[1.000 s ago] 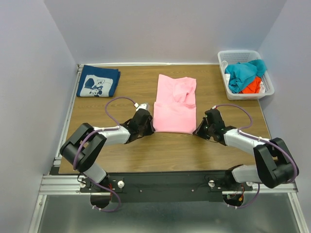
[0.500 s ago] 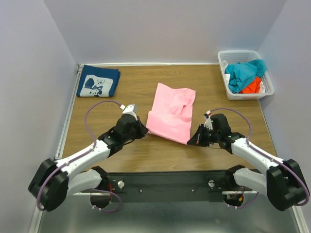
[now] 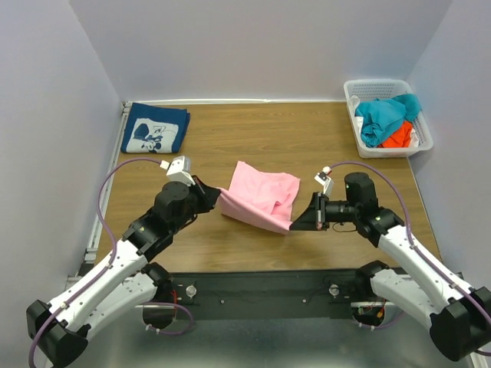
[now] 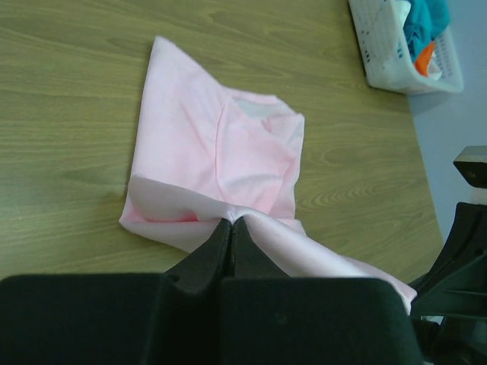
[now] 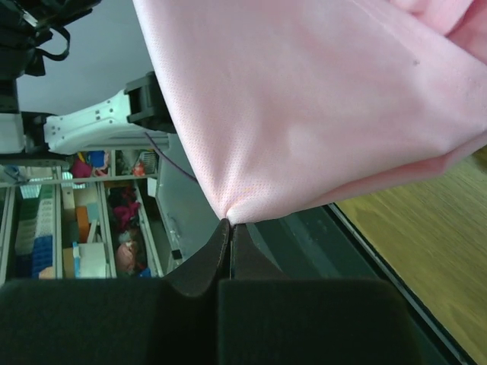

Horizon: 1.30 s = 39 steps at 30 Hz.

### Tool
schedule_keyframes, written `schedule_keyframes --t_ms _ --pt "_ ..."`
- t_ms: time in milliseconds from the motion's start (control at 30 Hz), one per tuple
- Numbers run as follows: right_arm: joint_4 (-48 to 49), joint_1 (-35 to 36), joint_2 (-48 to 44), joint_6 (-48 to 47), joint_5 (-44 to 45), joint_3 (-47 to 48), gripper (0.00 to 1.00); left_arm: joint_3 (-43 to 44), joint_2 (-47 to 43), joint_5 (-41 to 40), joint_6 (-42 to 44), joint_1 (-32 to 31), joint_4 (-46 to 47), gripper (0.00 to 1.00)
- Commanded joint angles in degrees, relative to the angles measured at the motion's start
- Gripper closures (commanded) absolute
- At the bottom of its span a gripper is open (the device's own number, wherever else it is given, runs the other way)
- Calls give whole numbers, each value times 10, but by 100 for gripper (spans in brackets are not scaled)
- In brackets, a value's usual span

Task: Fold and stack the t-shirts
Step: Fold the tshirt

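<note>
The light pink t-shirt [image 3: 261,198] is partly folded in the middle of the table, its near hem lifted off the wood. My left gripper [image 3: 219,196] is shut on the hem's left corner, and in the left wrist view [image 4: 231,222] the cloth [image 4: 221,167] bunches at the closed tips. On the other side my right gripper [image 3: 294,225] pinches the right corner; the right wrist view shows its tips [image 5: 230,223] shut under the hanging pink fabric [image 5: 319,106]. A navy blue t-shirt [image 3: 156,128] with a white cartoon print lies folded at the far left corner.
A white basket [image 3: 420,146] holding teal and orange cloth stands at the far right corner. Grey walls enclose the table on three sides. A metal rail runs along the near edge by the arm bases.
Both grippers have risen and pulled back toward the near edge, lifting the pink shirt's near hem off the table. The shirt's far part has slid nearer and looks shorter.
</note>
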Motion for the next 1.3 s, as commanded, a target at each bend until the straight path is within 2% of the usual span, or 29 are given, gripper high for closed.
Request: schedule_keyframes --t_ms 0,300,467,1033,1267 --pt "-26 3 -15 11 -3 41 99 30 -1 -64 -4 2 -2 100" --pt "-39 2 68 21 137 71 99 93 113 -113 11 9 34 100" --pt "-38 2 77 18 227 101 99 115 173 -101 34 21 75 100" --pt "-34 -18 190 6 280 188 99 217 354 -31 78 96 134 100" --pt "13 -54 225 13 292 199 99 278 438 -10 97 112 140 100"
